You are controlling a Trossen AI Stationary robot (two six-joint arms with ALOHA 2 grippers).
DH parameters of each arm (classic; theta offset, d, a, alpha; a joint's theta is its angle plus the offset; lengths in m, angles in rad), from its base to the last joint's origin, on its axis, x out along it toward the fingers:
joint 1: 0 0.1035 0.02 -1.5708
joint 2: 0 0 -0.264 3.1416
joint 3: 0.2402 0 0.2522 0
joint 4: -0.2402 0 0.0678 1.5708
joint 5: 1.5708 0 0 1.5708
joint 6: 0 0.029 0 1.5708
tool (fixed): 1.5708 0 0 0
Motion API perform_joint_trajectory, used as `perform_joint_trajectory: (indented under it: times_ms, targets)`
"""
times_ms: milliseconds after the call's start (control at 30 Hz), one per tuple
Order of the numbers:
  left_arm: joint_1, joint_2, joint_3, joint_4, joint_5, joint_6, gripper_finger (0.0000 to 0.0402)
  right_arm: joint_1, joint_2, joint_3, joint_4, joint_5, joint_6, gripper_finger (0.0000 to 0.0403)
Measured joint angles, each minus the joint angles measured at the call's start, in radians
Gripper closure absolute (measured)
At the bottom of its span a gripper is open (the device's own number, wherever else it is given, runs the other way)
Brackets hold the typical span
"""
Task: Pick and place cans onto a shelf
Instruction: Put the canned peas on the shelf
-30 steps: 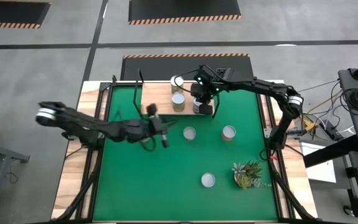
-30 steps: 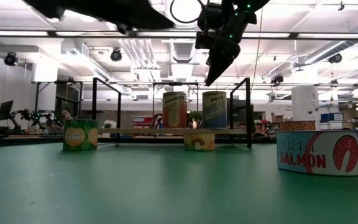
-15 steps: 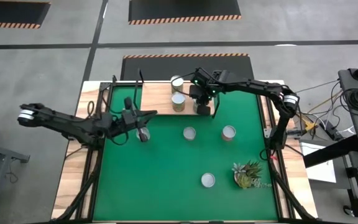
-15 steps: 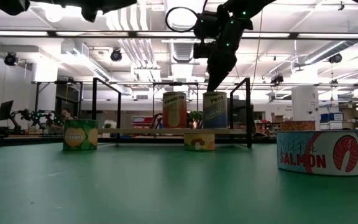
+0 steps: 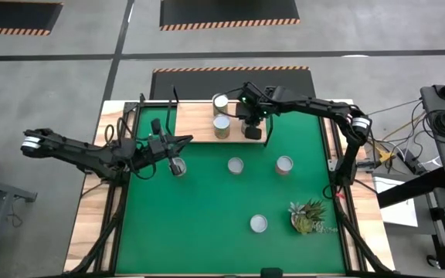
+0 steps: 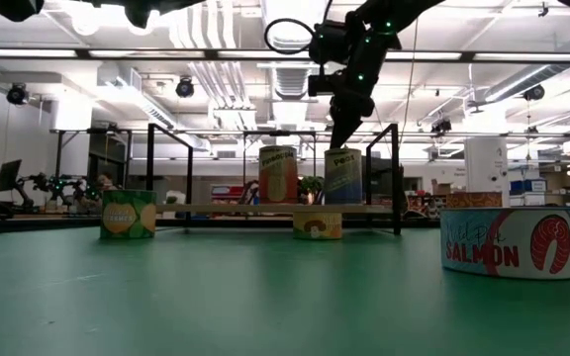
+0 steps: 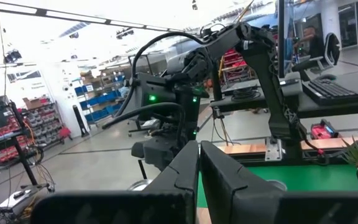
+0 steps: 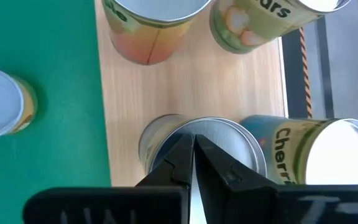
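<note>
Light-wood shelf [image 5: 203, 123] at the green mat's [image 5: 207, 224] far edge carries upright cans [image 5: 222, 127]. The right fingers [image 8: 192, 152], closed and empty, press on 1 can's top [image 8: 219, 134]. The left fingers [image 7: 199, 165], closed, hover empty over the mat; 4 cans [image 5: 235, 165] sit there.

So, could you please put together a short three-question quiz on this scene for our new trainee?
1. True or false: the right gripper, fingers shut, is over a tall silver-topped can standing on the light-wood shelf board.
2. Which loose tin on the green mat lies closest to the small leafy plant? A: the flat silver-topped tin at the mat's front. B: the tin by the left gripper.
3. Fill in: the wide flat tin nearest the low camera reads ____.

Key: 1 true; 2 A; 3 salmon.
</note>
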Motion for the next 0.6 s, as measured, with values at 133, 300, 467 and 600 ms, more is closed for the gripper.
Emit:
perform_joint_trajectory:
  times_ms: [133,300,467,600]
  targets:
    - [0.0,0.0,0.0,0.0,0.0,0.006,0.0402,-0.011,0.0,-0.001,0.004,0.019,-0.017,0.0394]
    - [0.0,0.0,0.0,0.0,0.0,0.013,0.0402,-0.025,0.0,-0.001,0.012,0.026,-0.039,0.0394]
    - [0.0,0.0,0.0,0.0,0.0,0.013,0.0402,-0.024,0.0,-0.001,0.023,0.026,-0.056,0.0394]
    - [0.0,0.0,0.0,0.0,0.0,0.014,0.0402,-0.023,0.0,0.012,0.028,0.026,-0.062,0.0394]
